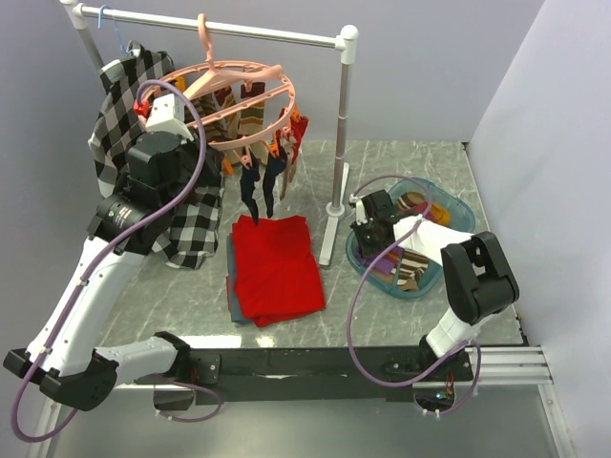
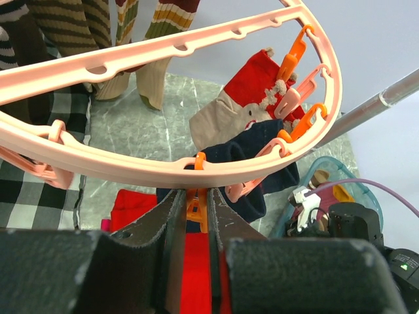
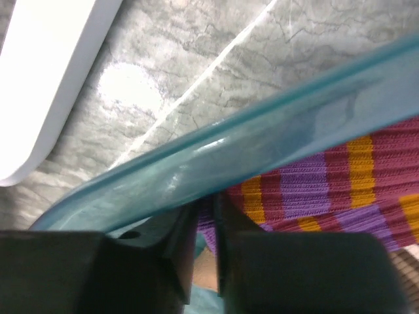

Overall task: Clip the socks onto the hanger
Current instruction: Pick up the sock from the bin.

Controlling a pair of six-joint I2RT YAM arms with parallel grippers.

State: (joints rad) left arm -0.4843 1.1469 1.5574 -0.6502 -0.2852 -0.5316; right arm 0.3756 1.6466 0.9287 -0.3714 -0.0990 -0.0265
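At the upper left of the top view, the left gripper point(image 2: 194, 196) is up under the hanger point(image 2: 131, 171). Its jaws are nearly shut, with an orange clip point(image 2: 196, 212) pinched between them just below the ring. I cannot tell whether the clip's mouth is spread. Striped and navy socks point(image 1: 258, 191) already hang from other clips, above the red cloth point(image 1: 277, 267) in the centre.

Right of the stand point(image 1: 336, 143), the right gripper point(image 3: 206, 222) is down inside the tray point(image 3: 262, 131). Its jaws are drawn narrow, with a fold of the purple-and-orange sock point(image 3: 314, 183) between them, close against the tray's wall.

The step in hand looks like fetching this sock while the left arm readies its clip.

- **The grip:** it seems to take only a thin pinch near the sock's edge. A firmer bite, close to the cuff, should stop the sock slipping and leave a free edge to offer to the clip.
- **The lift:** go straight up first, so the fabric clears the rim and does not drag the tray.
- **The carry:** the post stands between tray and hanger, so pass in front of it.
- **The left arm:** hold the clip steady, since the hanger hangs from a hook and will likely swing if nudged.
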